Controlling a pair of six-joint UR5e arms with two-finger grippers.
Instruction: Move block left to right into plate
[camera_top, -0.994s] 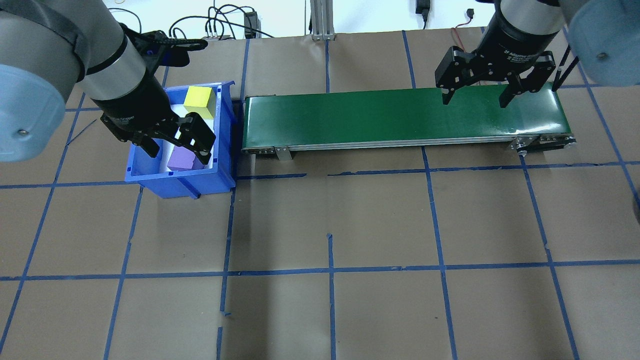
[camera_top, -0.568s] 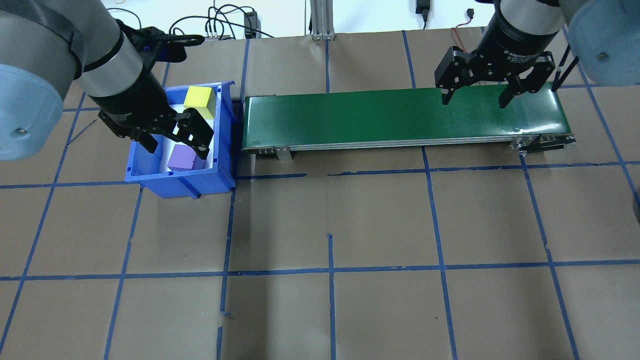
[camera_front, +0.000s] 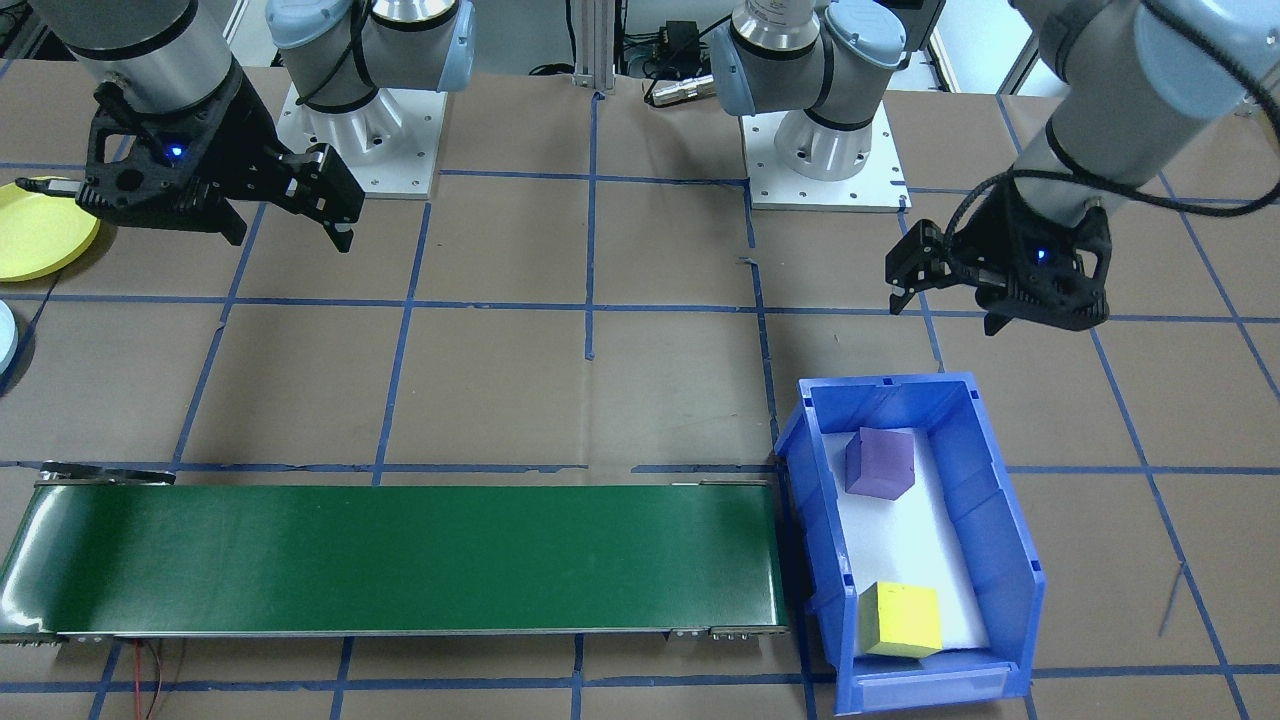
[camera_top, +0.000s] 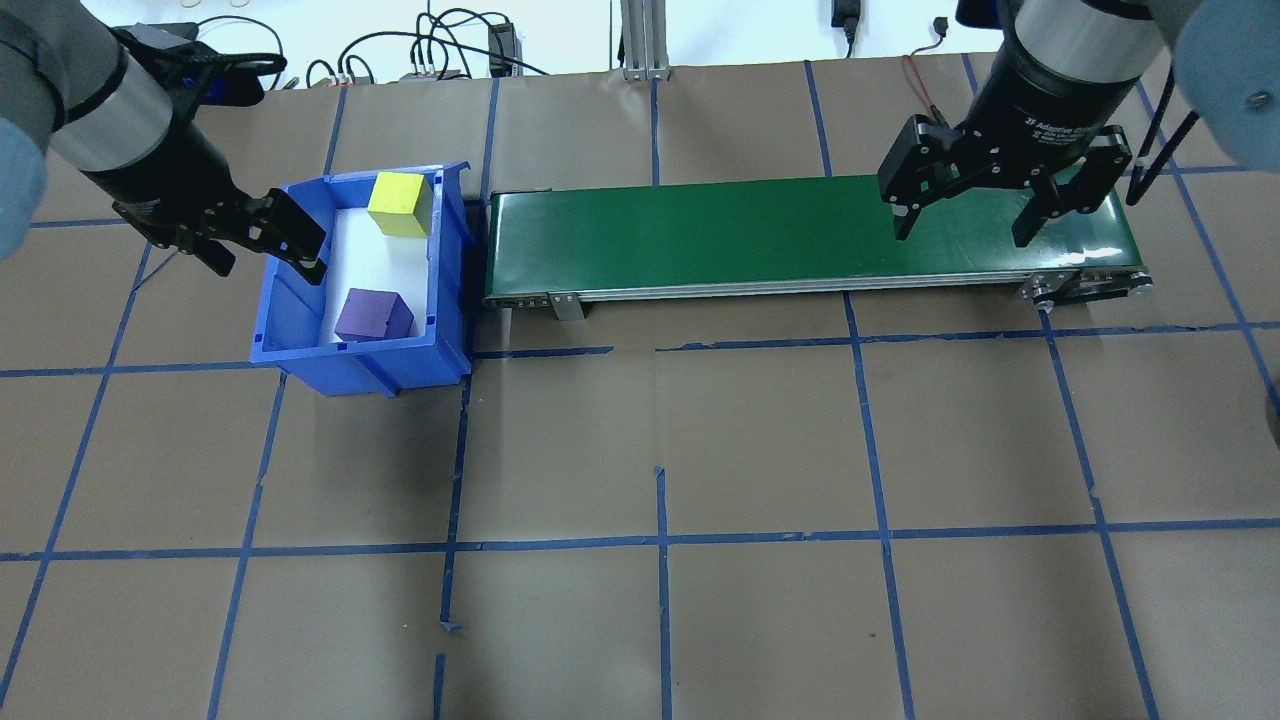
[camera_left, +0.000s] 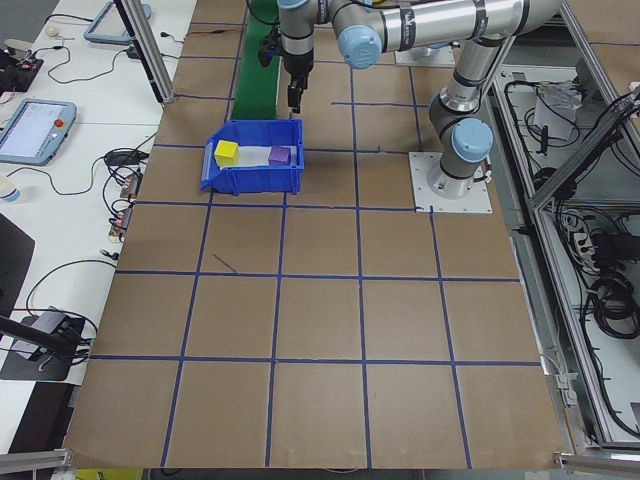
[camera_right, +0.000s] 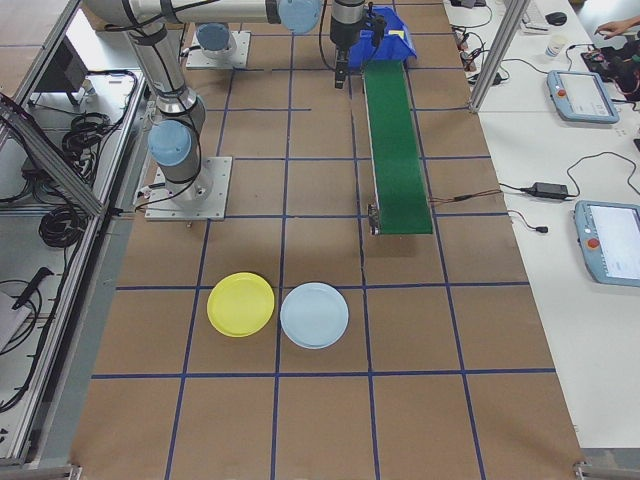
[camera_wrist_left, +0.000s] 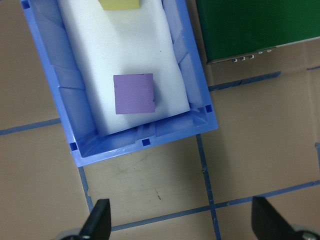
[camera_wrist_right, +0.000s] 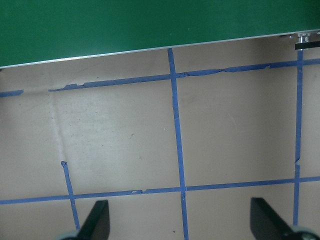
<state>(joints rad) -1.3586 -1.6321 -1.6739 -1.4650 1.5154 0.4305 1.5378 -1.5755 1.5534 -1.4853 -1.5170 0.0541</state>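
Two blocks lie on white foam inside a blue bin (camera_top: 360, 372): a purple block (camera_top: 372, 315) (camera_front: 880, 460) (camera_wrist_left: 134, 93) and a yellow block (camera_top: 398, 204) (camera_front: 900, 620). My left gripper (camera_top: 265, 262) (camera_front: 945, 312) (camera_wrist_left: 182, 225) hangs open and empty above the bin's robot-side end, clear of both blocks. Over the table on the robot's side of the green conveyor (camera_top: 760, 235) my right gripper (camera_top: 960, 238) (camera_front: 290, 243) (camera_wrist_right: 181, 225) is open and holds nothing. The yellow plate (camera_right: 240, 304) (camera_front: 35, 240) lies on the table at the robot's right.
A light blue plate (camera_right: 314, 315) lies beside the yellow one. The conveyor (camera_front: 400, 555) runs from the bin toward the right arm. Brown paper with blue tape lines covers the table (camera_top: 660, 450). Cables and tablets sit along the far edge.
My left gripper has moved lower and sideways toward the purple block, still open and empty. The right gripper shifted slightly over the table beside the conveyor.
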